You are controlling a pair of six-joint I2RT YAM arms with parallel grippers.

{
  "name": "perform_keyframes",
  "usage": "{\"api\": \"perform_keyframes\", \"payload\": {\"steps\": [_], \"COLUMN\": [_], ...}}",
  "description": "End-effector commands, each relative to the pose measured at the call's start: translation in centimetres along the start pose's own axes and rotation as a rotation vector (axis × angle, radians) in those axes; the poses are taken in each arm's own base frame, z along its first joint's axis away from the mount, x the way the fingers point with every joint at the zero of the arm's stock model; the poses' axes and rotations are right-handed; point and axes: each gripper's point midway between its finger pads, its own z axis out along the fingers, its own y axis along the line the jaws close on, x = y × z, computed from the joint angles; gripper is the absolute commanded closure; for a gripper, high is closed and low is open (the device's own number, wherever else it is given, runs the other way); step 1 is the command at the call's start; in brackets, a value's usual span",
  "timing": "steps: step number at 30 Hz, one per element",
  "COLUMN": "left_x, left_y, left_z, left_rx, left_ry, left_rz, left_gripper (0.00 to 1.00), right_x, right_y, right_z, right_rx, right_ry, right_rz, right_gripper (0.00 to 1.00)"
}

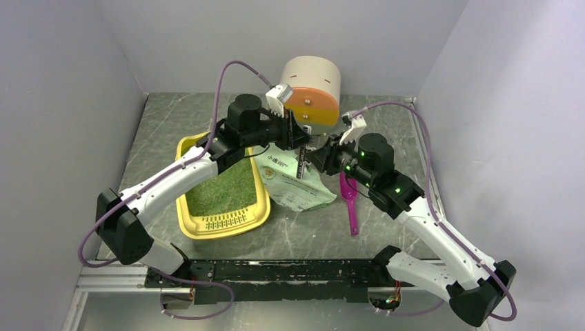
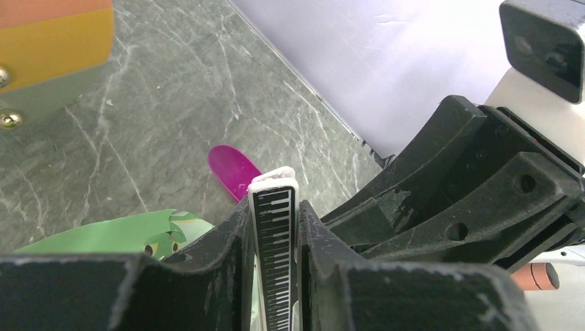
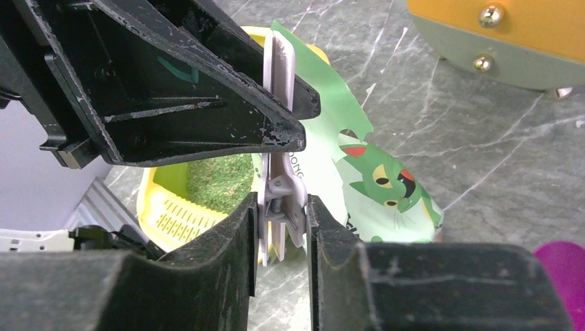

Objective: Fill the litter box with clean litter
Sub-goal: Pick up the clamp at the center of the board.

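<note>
Right wrist view alone shows one clip inside my right pincer, which is squeezing it; my left pincer clenches it. One litter box, left, holds litter.

The litter box is coloured yellow, the litter greenish-grey. The bag is printed pale green and white, the clip ruled black on white, the scoop coloured magenta.
</note>
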Motion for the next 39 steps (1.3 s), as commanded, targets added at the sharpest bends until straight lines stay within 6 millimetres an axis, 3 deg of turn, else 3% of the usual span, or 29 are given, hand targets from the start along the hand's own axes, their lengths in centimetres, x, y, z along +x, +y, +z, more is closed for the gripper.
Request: {"api": "perform_keyframes", "payload": {"steps": [1,4,7,8,12,16,20,26,28,34,39], "left_x": [-1.3,-1.3,-1.4,-1.6,-3.0,-3.4,-2.4,-1.4,-1.1,-0.1,-0.6], "left_y": [-1.3,-1.3,-1.0,-0.9,0.3,0.6,0.6,-0.5,-0.6,0.8,1.2], "left_z": [-0.9,-1.0,-1.4,-1.7,-3.3,-3.9,-2.9,-1.7,-1.6,-0.9,-1.1], "left_rx": [0.046,0.048,0.027,0.022,-0.029,0.010,0.061,0.172,0.184,0.129,0.095], "left_ry": [-0.047,-0.047,-0.055,-0.068,-0.121,-0.124,-0.091,-0.052,-0.038,-0.002,-0.038], "left_rz": [0.010,0.014,0.027,0.038,0.056,0.051,0.017,-0.017,-0.019,-0.040,-0.046], "left_gripper": [0.95,0.92,0.16,0.05,0.03,0.03,0.03,0.06,0.18,0.77,0.95], "right_x": [-0.4,-0.9,-1.2,-1.2,-1.3,-1.4,-1.8,-1.6,-1.8,-1.9,-1.7], "right_y": [0.1,0.1,0.3,0.2,-0.6,-0.1,1.3,1.1,1.2,1.9,1.6], "right_z": [-0.1,-0.1,0.0,0.0,0.0,-0.1,0.0,0.5,0.5,0.6,0.5], "right_rx": [-0.001,0.001,-0.006,0.002,0.049,0.023,-0.056,-0.045,-0.047,-0.082,-0.068], "right_ry": [-0.012,-0.027,-0.028,-0.023,-0.004,-0.012,-0.034,-0.024,-0.026,-0.028,-0.019], "right_rz": [-0.007,-0.011,-0.028,-0.033,-0.055,-0.050,-0.036,-0.036,-0.037,-0.037,-0.031], "right_gripper": [0.86,1.00,1.00,1.00,1.00,1.00,1.00,1.00,1.00,0.98,0.82]}}
